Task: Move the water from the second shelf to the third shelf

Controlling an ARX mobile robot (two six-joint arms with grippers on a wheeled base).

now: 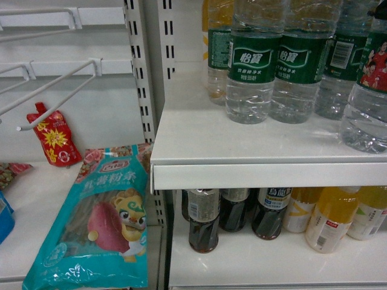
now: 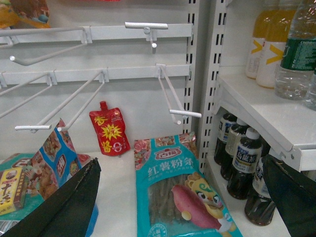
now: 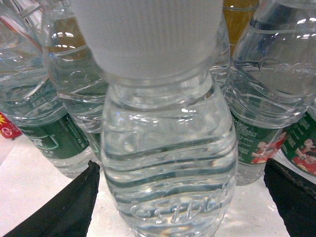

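Right gripper [image 3: 180, 197], jaws wide, straddles a clear ribbed plastic water bottle [image 3: 168, 163]; crowded neighbouring bottles [image 3: 269, 98] risk toppling.

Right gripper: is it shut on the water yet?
No, open. In the right wrist view both fingers stand wide apart, either side of the water, touching nothing. The bottle stands upright on the shelf.

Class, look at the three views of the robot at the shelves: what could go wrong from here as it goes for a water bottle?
1. The water bottles stand tightly packed, so pulling one out may tip its neighbours.
2. The right hand sits wide open around a smooth, ribbed bottle; a poor squeeze might let it slip.
3. The shelf below already holds tea bottles and juice bottles, so placing room looks tight.
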